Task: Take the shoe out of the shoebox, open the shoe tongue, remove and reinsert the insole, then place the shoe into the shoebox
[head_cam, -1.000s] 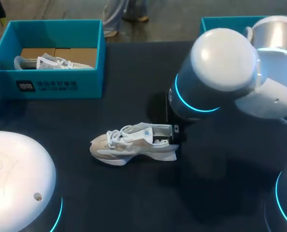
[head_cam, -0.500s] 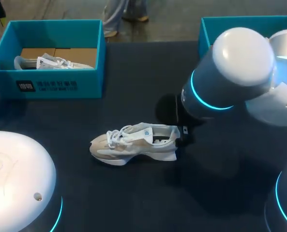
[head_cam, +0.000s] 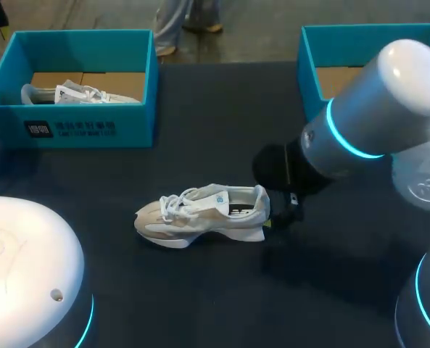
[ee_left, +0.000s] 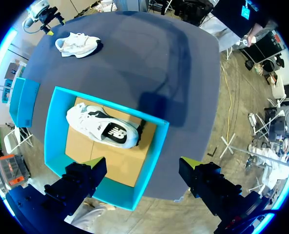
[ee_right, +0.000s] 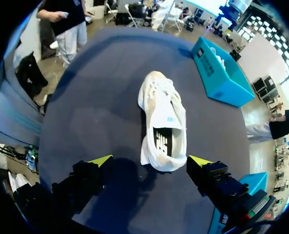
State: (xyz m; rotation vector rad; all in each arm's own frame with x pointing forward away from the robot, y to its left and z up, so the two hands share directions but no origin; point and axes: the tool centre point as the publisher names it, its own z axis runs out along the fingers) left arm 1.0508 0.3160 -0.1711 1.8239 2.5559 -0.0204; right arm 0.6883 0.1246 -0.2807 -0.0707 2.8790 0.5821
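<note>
shoe (head_cam: 200, 215) on table (head_cam: 200, 290) | right gripper (ee_right: 150, 161) low at its heel, spread wide, empty | left gripper (ee_left: 142, 162) over shoebox (ee_left: 50, 131), spread, empty

Dark table (head_cam: 200, 109): shoe (head_cam: 200, 214), two shoeboxes (head_cam: 77, 130)

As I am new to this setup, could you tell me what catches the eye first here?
A pale shoe stands on its sole in the middle of the dark table. My right hand is open at its heel end. At the table's far left, a teal shoebox holds a second shoe.
</note>
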